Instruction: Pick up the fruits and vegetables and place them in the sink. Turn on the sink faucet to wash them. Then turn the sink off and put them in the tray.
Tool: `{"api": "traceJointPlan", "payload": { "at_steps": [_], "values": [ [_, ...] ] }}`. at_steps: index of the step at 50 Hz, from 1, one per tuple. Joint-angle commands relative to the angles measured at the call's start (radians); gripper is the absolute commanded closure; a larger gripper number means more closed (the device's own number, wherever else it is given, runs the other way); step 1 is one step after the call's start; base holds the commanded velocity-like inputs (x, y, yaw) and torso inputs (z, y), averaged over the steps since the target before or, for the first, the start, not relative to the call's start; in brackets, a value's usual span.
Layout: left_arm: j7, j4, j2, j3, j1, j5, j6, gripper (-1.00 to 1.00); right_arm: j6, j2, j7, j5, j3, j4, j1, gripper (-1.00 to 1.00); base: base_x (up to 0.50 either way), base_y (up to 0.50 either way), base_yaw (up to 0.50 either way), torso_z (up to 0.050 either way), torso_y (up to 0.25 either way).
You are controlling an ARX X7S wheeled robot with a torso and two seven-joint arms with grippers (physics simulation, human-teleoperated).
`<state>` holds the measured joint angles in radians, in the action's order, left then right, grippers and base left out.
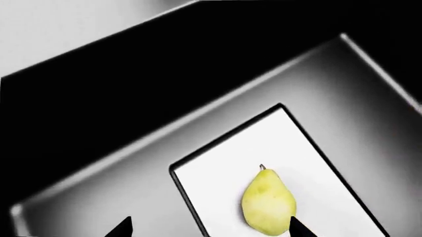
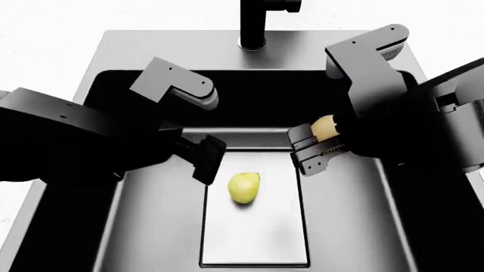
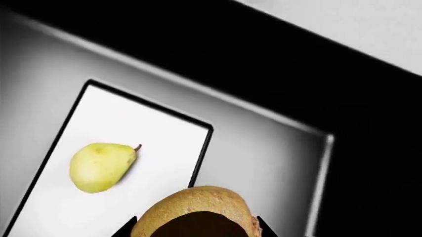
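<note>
Left gripper (image 2: 206, 161) angled downward at the end of a bent black arm, jaws spread apart, nothing between them. Right gripper (image 2: 316, 148) likewise lowered, forearm folded back; fingers clamped on a brown oval fruit (image 2: 325, 128).

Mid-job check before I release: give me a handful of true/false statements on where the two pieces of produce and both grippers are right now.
1. The pear lies on the pale drain plate at the bottom of the sink. True.
2. The right gripper is empty. False: it holds the brown kiwi-like fruit between its fingers.
3. The left gripper is gripping the pear. False: the pear lies free on the plate, apart from the left gripper, whose fingertips show spread apart in the left wrist view.
4. The brown fruit is held over the sink basin. True.
5. The faucet stands at the sink's far rim. True.
</note>
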<state>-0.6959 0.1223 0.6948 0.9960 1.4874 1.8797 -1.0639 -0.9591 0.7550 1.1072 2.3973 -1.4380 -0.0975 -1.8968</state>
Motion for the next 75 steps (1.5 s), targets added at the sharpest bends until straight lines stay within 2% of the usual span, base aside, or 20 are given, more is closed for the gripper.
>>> {"api": "traceJointPlan", "payload": {
  "at_steps": [1, 25, 52, 75],
  "values": [
    [0.049, -0.012, -0.052, 0.03, -0.051, -0.088, 0.025, -1.0, -0.033, 0.016, -0.002, 0.003, 0.019, 0.011, -0.053, 1.0, 0.0, 0.0, 0.0, 0.0, 0.0],
    [0.058, -0.026, -0.138, 0.037, -0.092, -0.066, 0.073, -1.0, -0.041, 0.029, -0.021, -0.014, 0.028, 0.03, -0.066, 1.0, 0.0, 0.0, 0.0, 0.0, 0.0],
    [0.148, -0.26, -0.292, 0.131, -0.104, -0.194, 0.082, -1.0, -0.036, 0.049, -0.043, -0.034, 0.031, 0.02, -0.045, 1.0, 0.0, 0.0, 0.0, 0.0, 0.0],
    [0.141, -0.267, -0.333, 0.167, -0.142, -0.226, 0.097, -1.0, -0.035, 0.061, -0.054, -0.043, 0.034, 0.02, -0.04, 1.0, 0.0, 0.0, 0.0, 0.0, 0.0]
  ]
}}
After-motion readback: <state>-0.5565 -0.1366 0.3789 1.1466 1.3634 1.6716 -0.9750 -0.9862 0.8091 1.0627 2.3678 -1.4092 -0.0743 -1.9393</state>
